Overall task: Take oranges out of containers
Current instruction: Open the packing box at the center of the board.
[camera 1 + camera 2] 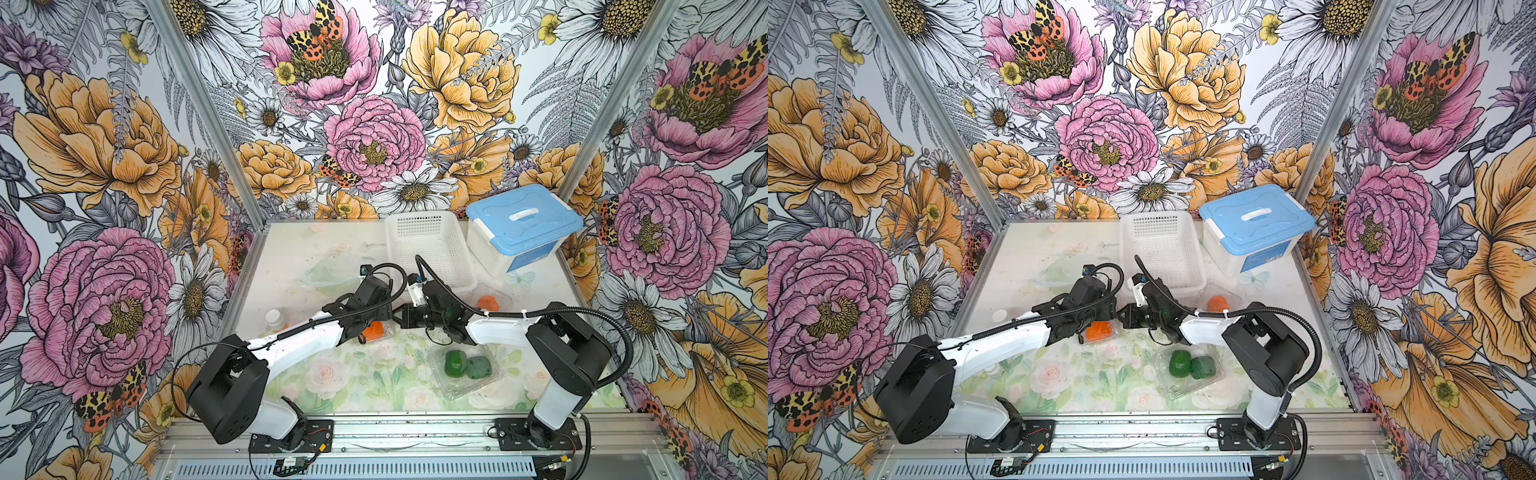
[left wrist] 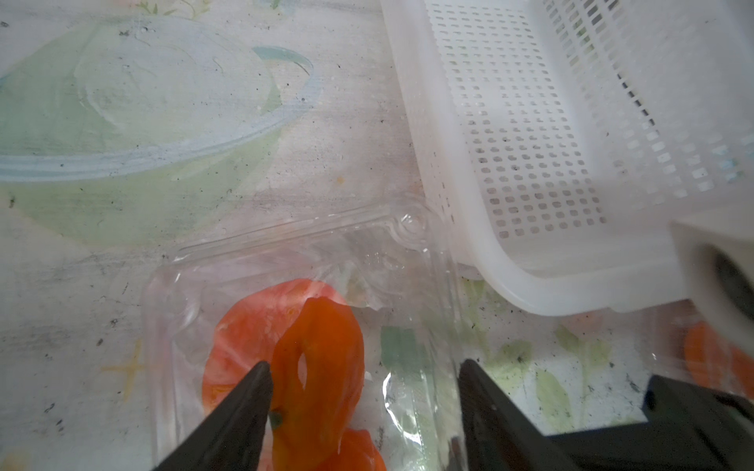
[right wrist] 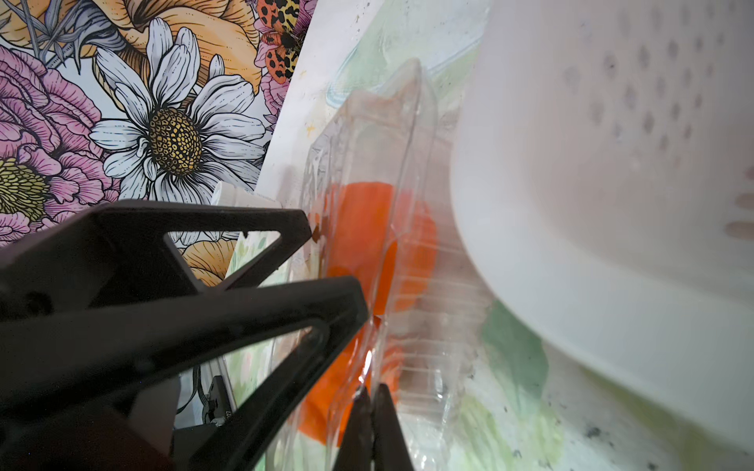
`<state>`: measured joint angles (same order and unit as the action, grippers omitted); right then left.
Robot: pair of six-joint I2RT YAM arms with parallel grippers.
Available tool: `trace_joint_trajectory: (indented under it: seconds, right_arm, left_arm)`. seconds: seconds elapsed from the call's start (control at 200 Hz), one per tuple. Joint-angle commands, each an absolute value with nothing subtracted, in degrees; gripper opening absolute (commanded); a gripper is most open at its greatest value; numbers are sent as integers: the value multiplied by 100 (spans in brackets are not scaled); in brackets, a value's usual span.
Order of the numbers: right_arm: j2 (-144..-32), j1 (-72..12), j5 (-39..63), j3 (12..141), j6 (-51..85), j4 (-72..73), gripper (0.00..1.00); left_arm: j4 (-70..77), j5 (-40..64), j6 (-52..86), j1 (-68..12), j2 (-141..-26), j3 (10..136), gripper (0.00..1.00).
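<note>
Top views: orange point(image 1: 374, 331) sits in clear box point(image 1: 387, 332) mid-table; my right gripper point(image 1: 397, 317) meets it from right. Green pair point(image 1: 467, 365) in open box point(image 1: 457, 390), nearer, right.
Left wrist: left gripper point(image 2: 364, 367) spread, fingers either side of orange.
Right wrist: right gripper pressed together, pinching clear box's rim.

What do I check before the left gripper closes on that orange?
1. left gripper open over the box: ok.
2. orange between its jaws: ok, but off-centre, toward one side.
3. right gripper shut on the box rim, pinning it: ok.
4. nothing covering the orange: cannot tell; the clear plastic glares.
5. basket apart from the left gripper: ok, though it crowds the box corner.
6. the two grippers apart from each other: ok, but close.
</note>
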<state>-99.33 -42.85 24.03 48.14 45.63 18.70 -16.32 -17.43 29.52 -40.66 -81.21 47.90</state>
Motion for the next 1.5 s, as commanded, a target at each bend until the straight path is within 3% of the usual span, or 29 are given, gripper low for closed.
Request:
trace_joint_trajectory:
  seconds: [0.0, 0.51, 0.931, 1.261, 1.491]
  right_arm:
    - [-9798, -4357, 2522, 4886, 4494, 2230, 0]
    - [-9670, -4434, 2355, 4957, 4283, 1919, 0]
    - [-9422, -4473, 2270, 4887, 4358, 2050, 0]
    - [-9396, -4488, 2174, 4922, 4302, 1950, 0]
    - [-9314, -4491, 2059, 4896, 4233, 1881, 0]
  left_arm:
    - [-1823, -1814, 2843, -4143, -8227, 4925, 74]
    - [-1851, -1572, 2901, -4385, -8042, 5006, 78]
    - [-2257, -1828, 2909, -4399, -8190, 4975, 72]
    - [-2455, -1916, 2705, -4411, -8249, 5077, 49]
    - [-2642, -1995, 2509, -4359, -8148, 5124, 48]
